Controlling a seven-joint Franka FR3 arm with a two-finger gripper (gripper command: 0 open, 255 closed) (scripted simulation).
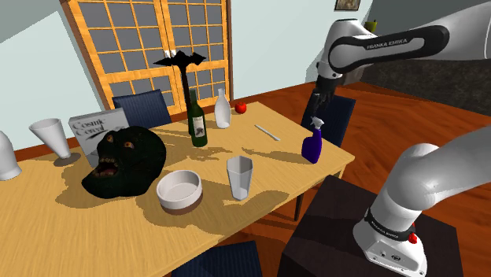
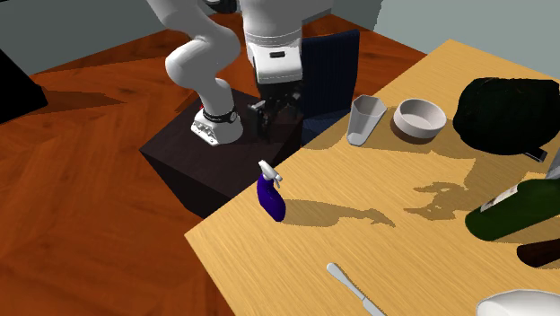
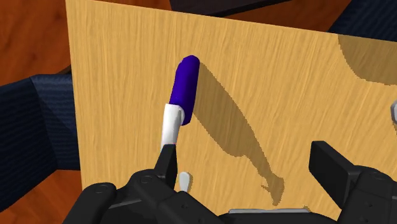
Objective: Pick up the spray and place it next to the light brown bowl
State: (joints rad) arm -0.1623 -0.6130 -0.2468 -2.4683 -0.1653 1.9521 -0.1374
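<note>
The spray (image 1: pixel 312 146) stood upright near the table's (image 1: pixel 275 163) edge by the stand, just below the gripper (image 1: pixel 318 112). It was wide open and empty, with the nozzle off-centre beside one finger (image 3: pixel 167 167).

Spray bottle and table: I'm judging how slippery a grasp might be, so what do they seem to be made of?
Spray bottle: smooth, deep blue body with a white nozzle, evenly coloured with no grain or texture. It is probably plastic, though the render leaves that open.
Table: light wood with a matt finish. Long grain lines show plainly across the top.
</note>
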